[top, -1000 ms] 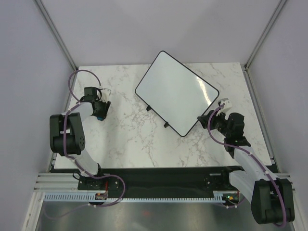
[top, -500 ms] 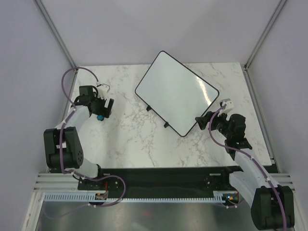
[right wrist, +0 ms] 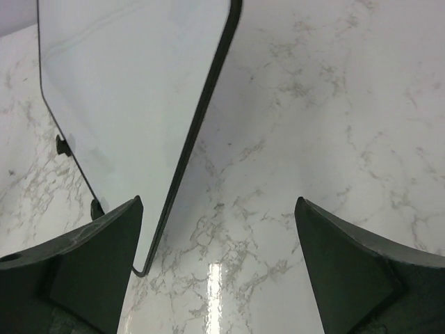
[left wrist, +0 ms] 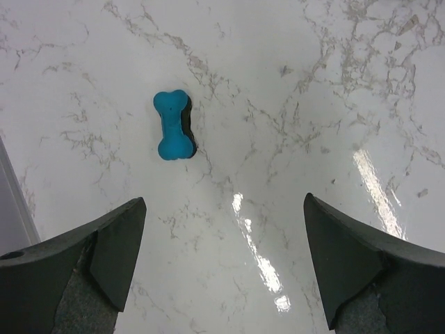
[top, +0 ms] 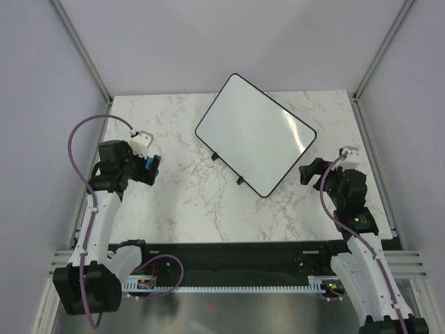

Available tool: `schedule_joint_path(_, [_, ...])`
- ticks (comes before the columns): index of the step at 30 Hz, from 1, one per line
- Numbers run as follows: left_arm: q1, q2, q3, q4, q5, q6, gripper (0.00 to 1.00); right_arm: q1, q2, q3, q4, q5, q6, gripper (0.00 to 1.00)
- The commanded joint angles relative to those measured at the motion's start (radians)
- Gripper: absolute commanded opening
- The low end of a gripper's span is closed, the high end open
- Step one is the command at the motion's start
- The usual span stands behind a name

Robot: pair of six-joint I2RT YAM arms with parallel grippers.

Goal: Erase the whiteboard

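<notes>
The whiteboard (top: 254, 136) lies tilted on the marble table, its surface plain white with no marks showing. In the right wrist view its black-framed edge (right wrist: 201, 118) runs past my left finger. My right gripper (top: 310, 172) (right wrist: 217, 202) is open, just right of the board's near right edge and apart from it. A small blue bone-shaped eraser (left wrist: 173, 126) lies loose on the marble ahead of my left gripper (left wrist: 224, 202), which is open and holds nothing. From above, the left gripper (top: 150, 170) hovers at the table's left side and covers most of the eraser (top: 149, 163).
Two small black feet (top: 216, 156) stick out from the whiteboard's near left edge. Grey walls and metal posts close in the table on three sides. The table's left edge (left wrist: 14, 181) shows close to the left gripper.
Both grippers opened wide and drew back toward the near side. The left one let go of the blue eraser, which now lies on the marble. The right one left the board's edge.
</notes>
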Motion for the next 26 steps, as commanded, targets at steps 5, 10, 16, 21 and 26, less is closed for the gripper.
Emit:
schedule_joint_path(5, [0.0, -0.168, -0.146, -0.068, -0.062, -0.002, 0.99, 0.003, -0.155, 0.023, -0.241, 0.43, 0.225, 0.98])
schedule_joint_path(10, [0.003, -0.252, -0.226, -0.122, -0.259, -0.056, 0.99, 0.004, -0.089, 0.042, -0.321, 0.623, 0.358, 0.98])
schedule_joint_path(16, [0.001, -0.299, -0.303, -0.122, -0.259, -0.056, 0.99, 0.004, 0.078, 0.067, -0.337, 0.612, 0.343, 0.98])
schedule_joint_path(21, [0.001, -0.289, -0.311, -0.122, -0.259, -0.056, 0.99, 0.003, 0.143, 0.061, -0.298, 0.589, 0.315, 0.98])
schedule_joint_path(26, [0.001, -0.289, -0.323, -0.122, -0.259, -0.056, 0.99, 0.004, 0.074, 0.003, -0.234, 0.6, 0.311, 0.98])
